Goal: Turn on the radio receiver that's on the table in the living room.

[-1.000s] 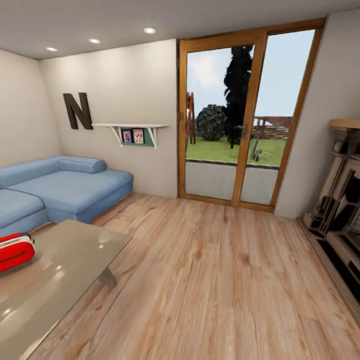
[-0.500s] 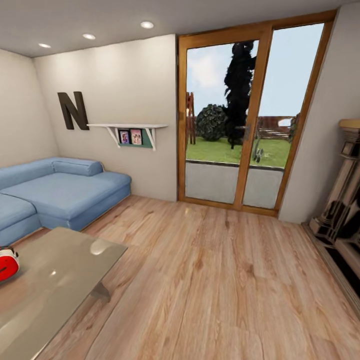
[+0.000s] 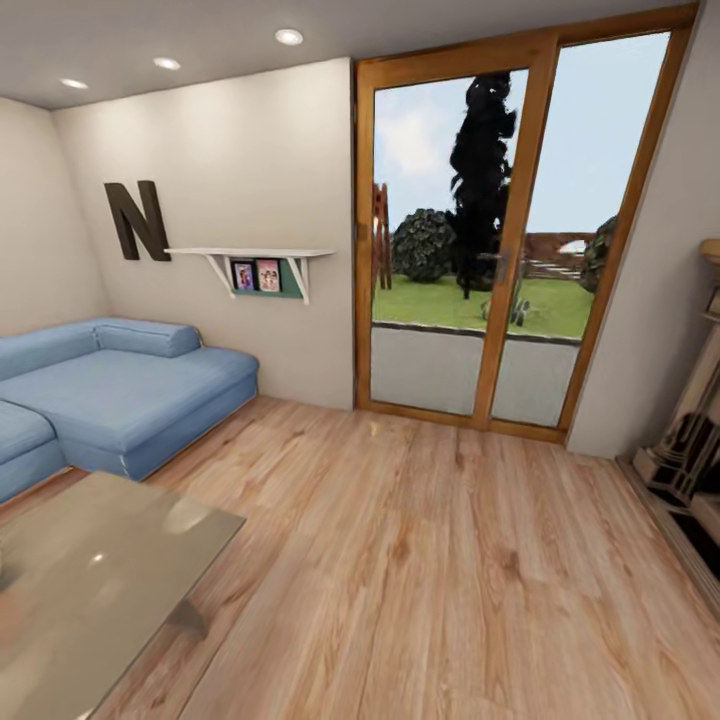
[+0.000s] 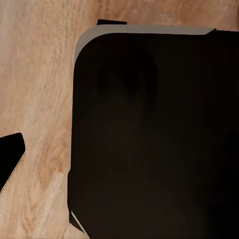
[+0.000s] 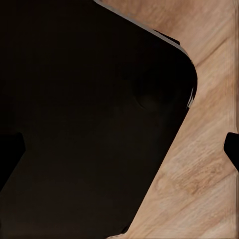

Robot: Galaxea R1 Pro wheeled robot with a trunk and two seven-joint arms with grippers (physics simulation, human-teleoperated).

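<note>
The low table (image 3: 90, 590) with its glossy grey top fills the lower left corner of the head view. The radio receiver is out of view. This is the living room, with a light wood plank floor (image 3: 430, 580) and a blue L-shaped sofa (image 3: 110, 395) behind the table. In the left wrist view, my left gripper (image 4: 119, 154) hangs over the robot's black base (image 4: 149, 134), with one dark fingertip (image 4: 10, 157) at the picture's edge. My right gripper (image 5: 119, 152) is also spread wide, one fingertip (image 5: 232, 149) at the edge. Neither holds anything.
A wood-framed glass door (image 3: 500, 240) to a garden stands straight ahead. On the wall are a dark letter N (image 3: 137, 220) and a white shelf (image 3: 250, 255) with photos. A dark fireplace-like unit (image 3: 690, 450) lines the right wall. Open floor stretches between table and door.
The whole head view has drawn nearer the door, so the camera moved. The red radio on the table was at the left edge and is now out of the picture.
</note>
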